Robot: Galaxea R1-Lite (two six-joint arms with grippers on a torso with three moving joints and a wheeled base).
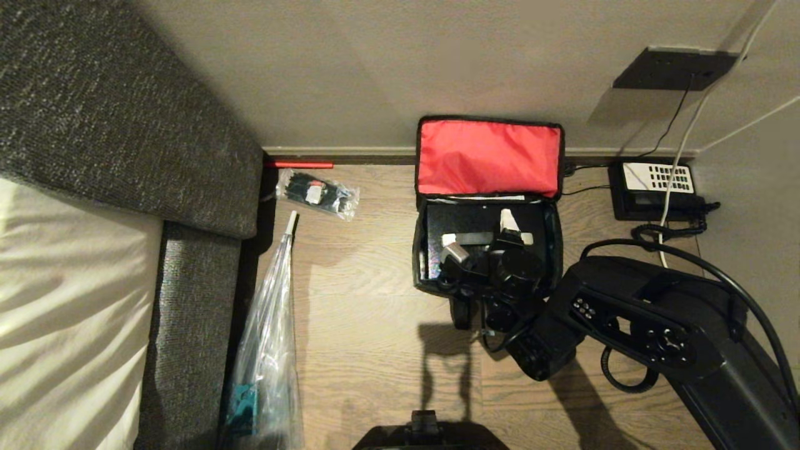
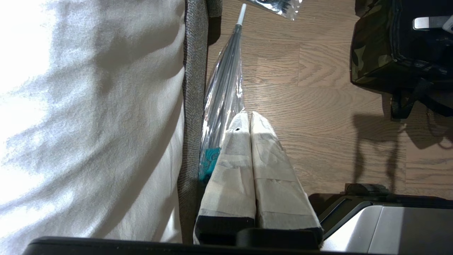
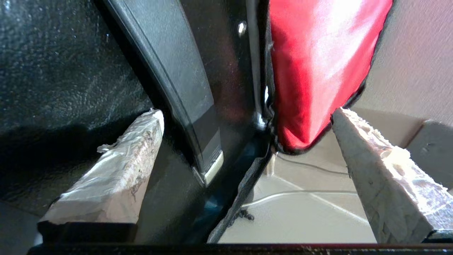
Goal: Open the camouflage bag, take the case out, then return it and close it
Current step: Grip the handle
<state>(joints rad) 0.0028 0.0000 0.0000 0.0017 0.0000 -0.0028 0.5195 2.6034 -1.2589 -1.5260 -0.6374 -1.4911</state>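
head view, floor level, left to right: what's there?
bed → umbrella → plastic packet → camouflage bag with the case inside → telephone

The bag (image 1: 487,206) shows a bright red lid lining, black edging and green-brown-black camouflage on its side, and the case (image 1: 475,234) in it is black with a handle bar tipped silver-white. The floor (image 1: 375,312) is brown wood grain, the wall (image 1: 375,69) beige, the telephone (image 1: 656,190) black with a white keypad. The headboard (image 1: 119,112) is speckled dark grey, the sheet (image 1: 62,312) cream-white, and the fingers (image 2: 254,170) are wrapped in off-white tape
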